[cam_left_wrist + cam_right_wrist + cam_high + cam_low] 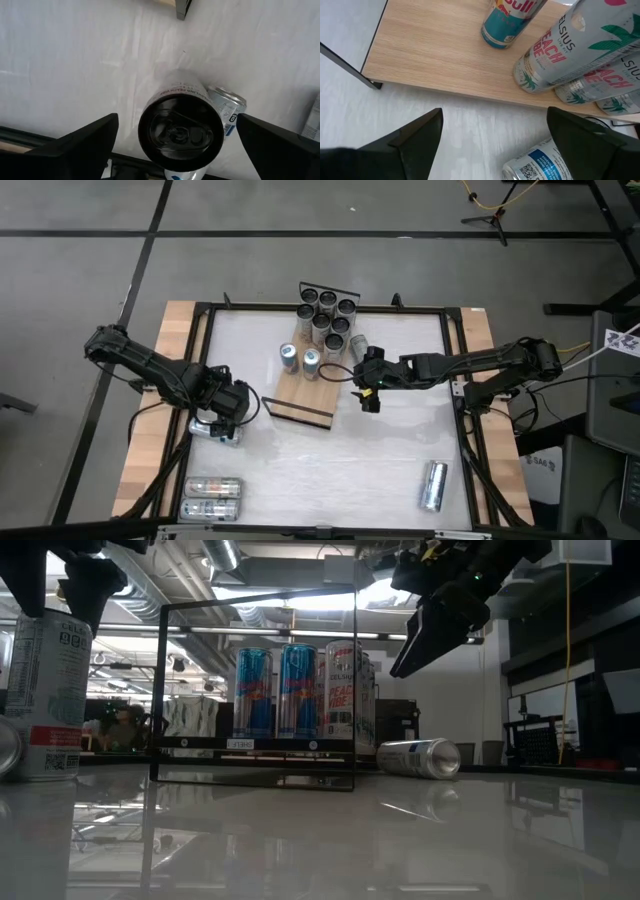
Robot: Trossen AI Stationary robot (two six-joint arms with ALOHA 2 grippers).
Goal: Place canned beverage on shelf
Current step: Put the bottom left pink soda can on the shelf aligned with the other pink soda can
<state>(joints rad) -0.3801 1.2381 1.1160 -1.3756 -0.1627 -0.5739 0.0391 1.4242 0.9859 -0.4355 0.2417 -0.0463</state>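
A white canned beverage (180,131) stands upright on the table near its left edge, and also shows in the low view (45,690). My left gripper (177,145) points down over it, open, one finger on either side of the can's top and apart from it. Another can (227,107) lies on its side next to it. The shelf (300,390), a light-wood board, carries two blue cans (300,358) and several more at its far end (327,315). My right gripper (366,393) hovers open above the table just off the shelf's right side, slanting down toward it.
One can (540,162) lies on the table next to the shelf, below my right gripper. Another lies near the front right (434,485), and two lie at the front left (212,497). A black wire rail (255,690) closes the shelf's near end.
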